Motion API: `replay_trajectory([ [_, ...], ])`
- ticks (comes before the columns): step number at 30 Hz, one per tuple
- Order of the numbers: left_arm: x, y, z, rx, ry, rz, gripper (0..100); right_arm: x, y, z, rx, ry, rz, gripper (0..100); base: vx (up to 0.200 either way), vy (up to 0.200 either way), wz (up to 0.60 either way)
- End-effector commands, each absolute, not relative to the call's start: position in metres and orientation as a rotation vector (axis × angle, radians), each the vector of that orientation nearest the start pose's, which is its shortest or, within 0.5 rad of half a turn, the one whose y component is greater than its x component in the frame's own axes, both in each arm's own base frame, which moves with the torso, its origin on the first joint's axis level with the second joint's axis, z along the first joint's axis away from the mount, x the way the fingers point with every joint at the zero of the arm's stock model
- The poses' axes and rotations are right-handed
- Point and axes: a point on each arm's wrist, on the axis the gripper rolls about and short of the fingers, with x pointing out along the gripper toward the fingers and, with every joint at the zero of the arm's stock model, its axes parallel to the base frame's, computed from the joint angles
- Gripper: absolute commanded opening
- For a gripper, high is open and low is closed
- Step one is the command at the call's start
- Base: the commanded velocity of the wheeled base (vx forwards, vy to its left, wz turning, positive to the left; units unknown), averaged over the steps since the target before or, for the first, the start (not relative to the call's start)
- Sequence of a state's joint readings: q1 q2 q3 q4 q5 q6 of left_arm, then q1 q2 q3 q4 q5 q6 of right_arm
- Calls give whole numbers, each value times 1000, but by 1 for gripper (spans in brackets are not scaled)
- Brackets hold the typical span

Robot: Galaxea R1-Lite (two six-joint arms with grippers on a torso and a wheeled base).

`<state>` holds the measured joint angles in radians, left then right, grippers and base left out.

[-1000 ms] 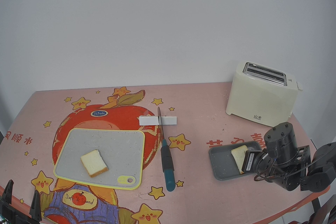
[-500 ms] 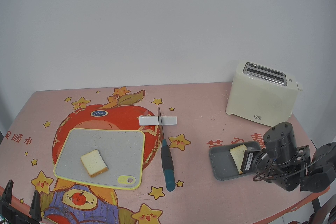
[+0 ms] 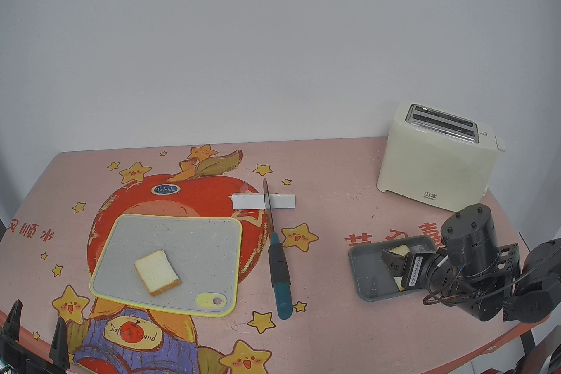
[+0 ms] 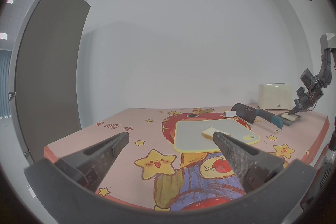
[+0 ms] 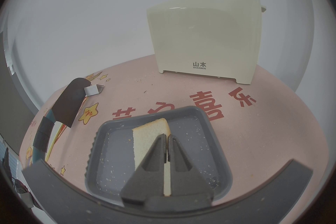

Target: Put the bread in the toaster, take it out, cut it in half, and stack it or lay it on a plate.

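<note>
Bread piece (image 5: 147,134) in tray (image 5: 113,156), right claw (image 5: 167,138) wide open over it | left claw (image 4: 170,135) spread at near-left corner of counter (image 4: 112,123)

Table (image 3: 339,170) carries board (image 3: 198,241), knife (image 3: 279,270), tray (image 3: 365,270), toaster (image 3: 435,159), perhaps knife-rest (image 3: 248,201).

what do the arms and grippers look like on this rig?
Black right arm: stout cylindrical joint, loose black cables, white printed label at the wrist. Both the right gripper and left gripper have dark grey wedge fingers tapering to points.
</note>
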<state>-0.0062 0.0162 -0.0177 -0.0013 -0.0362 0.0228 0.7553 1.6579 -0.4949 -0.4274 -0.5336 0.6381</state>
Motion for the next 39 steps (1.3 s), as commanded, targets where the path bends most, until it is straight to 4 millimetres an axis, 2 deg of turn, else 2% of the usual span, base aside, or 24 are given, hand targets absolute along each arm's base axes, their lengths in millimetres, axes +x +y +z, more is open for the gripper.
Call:
replay_trajectory([
  [1,-22,-1,76,23,15,-43,100,181,155,102,176,620,17,100,0,0,0],
  [14,-22,-1,76,23,15,-42,100,181,155,104,178,610,17,100,0,0,0],
  [24,-22,-1,76,23,15,-43,100,158,152,135,204,499,81,100,0,0,0],
  [28,-22,-1,76,23,15,-42,100,146,140,153,167,426,118,100,0,0,0],
  [32,-22,-1,76,23,15,-42,100,140,137,159,151,400,143,100,0,0,0],
  [39,-22,-1,76,23,15,-42,100,137,138,155,132,415,155,100,0,0,0],
])
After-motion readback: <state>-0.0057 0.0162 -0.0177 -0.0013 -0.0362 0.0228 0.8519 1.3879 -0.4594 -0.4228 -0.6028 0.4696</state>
